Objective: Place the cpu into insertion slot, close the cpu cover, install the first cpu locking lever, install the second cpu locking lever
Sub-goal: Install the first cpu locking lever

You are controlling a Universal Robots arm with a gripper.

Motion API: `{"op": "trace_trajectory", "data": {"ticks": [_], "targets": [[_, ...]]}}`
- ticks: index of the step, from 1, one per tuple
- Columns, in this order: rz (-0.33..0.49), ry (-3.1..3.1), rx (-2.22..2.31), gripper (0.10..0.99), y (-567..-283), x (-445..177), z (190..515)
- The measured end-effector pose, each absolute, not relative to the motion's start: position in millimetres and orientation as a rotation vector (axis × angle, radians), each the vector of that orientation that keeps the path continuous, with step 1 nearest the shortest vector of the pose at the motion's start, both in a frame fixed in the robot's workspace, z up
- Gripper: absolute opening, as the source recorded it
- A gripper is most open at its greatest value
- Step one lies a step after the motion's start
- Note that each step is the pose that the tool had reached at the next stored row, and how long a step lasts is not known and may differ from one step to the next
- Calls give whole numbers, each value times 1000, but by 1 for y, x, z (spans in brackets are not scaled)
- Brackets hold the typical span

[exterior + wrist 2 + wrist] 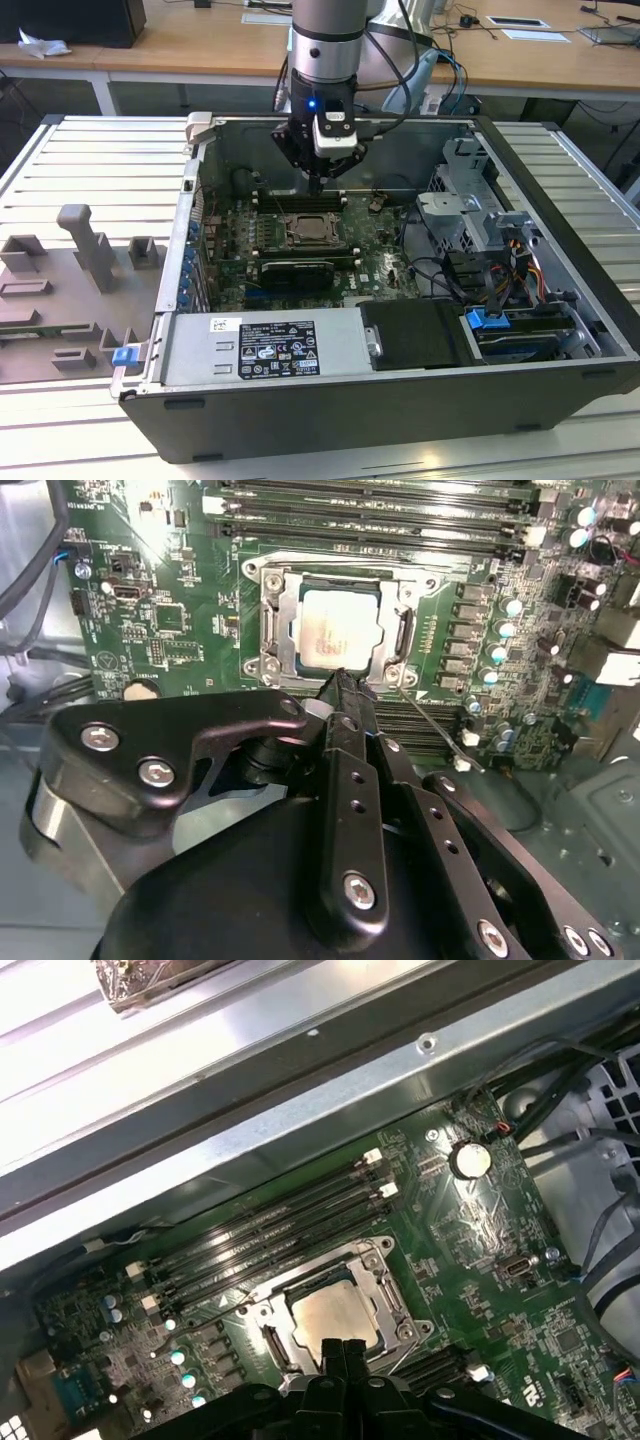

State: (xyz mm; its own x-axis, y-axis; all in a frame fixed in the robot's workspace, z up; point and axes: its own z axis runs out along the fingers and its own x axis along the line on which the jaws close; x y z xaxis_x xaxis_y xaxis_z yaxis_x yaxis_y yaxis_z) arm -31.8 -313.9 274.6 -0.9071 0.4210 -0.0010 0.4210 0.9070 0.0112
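Observation:
The cpu point(340, 630) lies flat in the insertion slot point(270, 630) on the green motherboard, its pale metal top showing through the window of the cpu cover point(402, 640). The cover lies down over the chip. A thin wire locking lever point(440, 730) angles out from one socket corner, loose and raised. My gripper point(340, 682) is shut with nothing in it, its narrow tip just above the socket's edge. In the first wrist view the gripper point(345, 1348) hangs beside the cpu point(335, 1315), with the cover point(388, 1305) and the lever point(205, 1312) around it. The exterior view shows the gripper point(316, 184) above the socket point(312, 232).
Long memory slots point(380, 520) run on both sides of the socket. A black expansion card point(297, 272) lies nearer the power supply point(262, 345). Drive cages and cable bundles point(490, 260) crowd the exterior view's right. The case wall point(300, 1090) rises close behind the board.

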Motion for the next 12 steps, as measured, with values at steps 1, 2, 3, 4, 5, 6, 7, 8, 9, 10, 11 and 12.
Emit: {"op": "trace_trajectory", "data": {"ticks": [1,2,3,4,5,6,7,8,9,10,11,12], "targets": [[17,3069,656,106,-314,-32,275],[17,3071,646,106,-314,-32,275],[17,3073,635,106,-314,-32,275],[17,3075,625,106,-314,-32,275],[17,3078,615,106,-314,-32,275],[17,3082,590,106,-314,-32,275],[17,3085,576,106,-314,-32,275],[17,3087,564,106,-314,-32,275],[17,3092,540,106,-314,-32,275],[17,3094,528,106,-314,-32,275],[17,3096,516,106,-314,-32,275],[17,3099,500,106,-314,-32,275]]}}
